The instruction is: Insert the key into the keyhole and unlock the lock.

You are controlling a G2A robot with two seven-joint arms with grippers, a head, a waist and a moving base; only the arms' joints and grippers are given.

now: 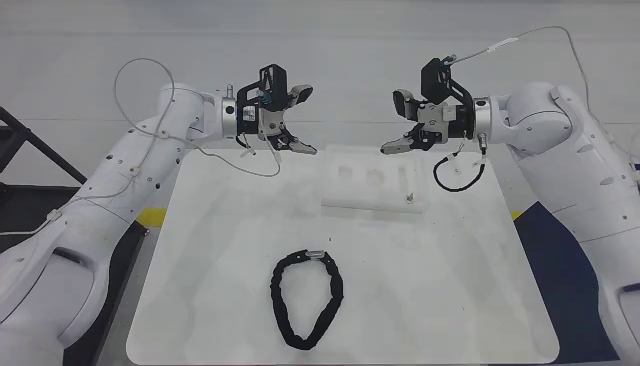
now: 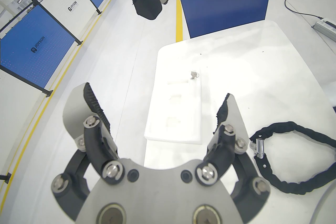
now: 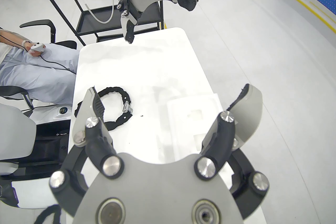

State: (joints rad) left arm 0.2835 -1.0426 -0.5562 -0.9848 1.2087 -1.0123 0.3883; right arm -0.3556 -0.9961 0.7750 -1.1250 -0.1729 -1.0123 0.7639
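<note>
Starting on the first step, nothing grasped yet. Hovering spread wide and empty at upper centre of the top view: left gripper (image 1: 301,121), right gripper (image 1: 397,123). Lying on the white foam tray (image 1: 350,201) at mid-frame, right end: small silver key (image 1: 409,197). Resting at lower centre: black fabric-sleeved chain lock (image 1: 278,296). Next, probably: lowering onto the key and pinching its head.

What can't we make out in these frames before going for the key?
Lock cylinder: side-on in the left wrist view; keyhole's facing unreadable.
Key: tiny on the foam tray; blade direction unclear.
Chain: loop cut off by the left wrist view's edge.
Foam tray's near end, right wrist view: behind the right gripper.
</note>
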